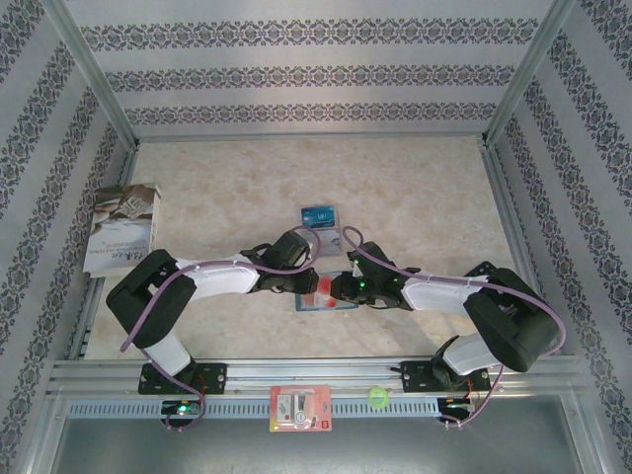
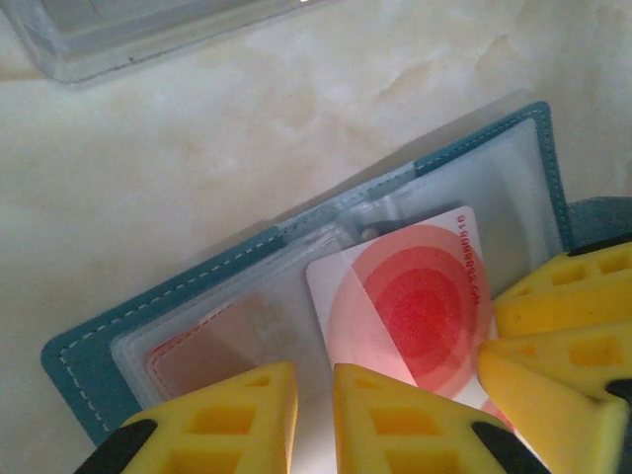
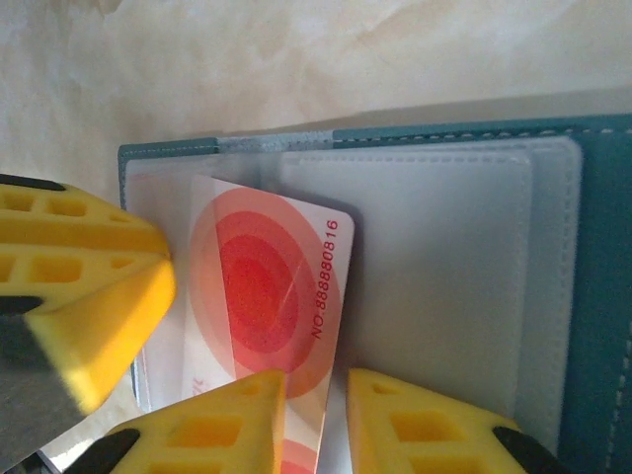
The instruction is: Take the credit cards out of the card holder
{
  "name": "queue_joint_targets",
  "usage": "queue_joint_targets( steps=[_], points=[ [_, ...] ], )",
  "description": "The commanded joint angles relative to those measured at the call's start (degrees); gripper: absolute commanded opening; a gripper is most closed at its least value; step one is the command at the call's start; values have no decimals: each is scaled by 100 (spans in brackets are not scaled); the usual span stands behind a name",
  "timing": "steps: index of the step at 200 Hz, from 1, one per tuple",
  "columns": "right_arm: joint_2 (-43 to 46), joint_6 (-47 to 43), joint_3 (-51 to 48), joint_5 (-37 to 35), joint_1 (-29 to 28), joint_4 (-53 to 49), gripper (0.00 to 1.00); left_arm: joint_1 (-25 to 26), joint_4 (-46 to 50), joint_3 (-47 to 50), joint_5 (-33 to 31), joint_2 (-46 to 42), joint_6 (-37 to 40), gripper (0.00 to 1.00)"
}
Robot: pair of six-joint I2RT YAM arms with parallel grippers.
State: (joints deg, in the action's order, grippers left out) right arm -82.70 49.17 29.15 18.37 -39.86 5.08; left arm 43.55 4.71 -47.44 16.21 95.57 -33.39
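Note:
The teal card holder (image 2: 89, 360) (image 1: 316, 305) lies open on the table, under both grippers. A red-and-white credit card (image 2: 420, 301) with ringed circles sticks halfway out of its left clear pocket (image 3: 259, 286). Another reddish card (image 2: 212, 341) sits inside the left pocket. My left gripper (image 2: 314, 385) hovers at the holder's near edge, its yellow fingers a narrow gap apart with nothing pinched. My right gripper (image 3: 316, 390) stands slightly open, the card's edge running loose into the gap. A blue card (image 1: 319, 214) lies in a clear plastic case farther back.
A clear plastic case (image 1: 331, 237) lies just behind the holder, with the blue card in it. A pale book (image 1: 120, 227) rests at the left wall. A red-and-white packet (image 1: 299, 408) and a green ball (image 1: 375, 397) sit on the front rail.

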Motion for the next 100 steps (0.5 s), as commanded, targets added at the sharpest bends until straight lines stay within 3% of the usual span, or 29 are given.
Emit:
queue_joint_targets(
  steps=[1,31,79,100],
  points=[
    [-157,-18,21,54,42,14,26,57,569,-96,-93,220,155,18],
    [-229,13,38,217,45,213,23,57,698,-152,16,450,214,17],
    [55,44,-115,-120,99,-48,0,52,682,-46,-23,386,185,16],
    [372,50,-309,-311,196,-298,0,15,661,18,-4,336,176,17]
  ],
)
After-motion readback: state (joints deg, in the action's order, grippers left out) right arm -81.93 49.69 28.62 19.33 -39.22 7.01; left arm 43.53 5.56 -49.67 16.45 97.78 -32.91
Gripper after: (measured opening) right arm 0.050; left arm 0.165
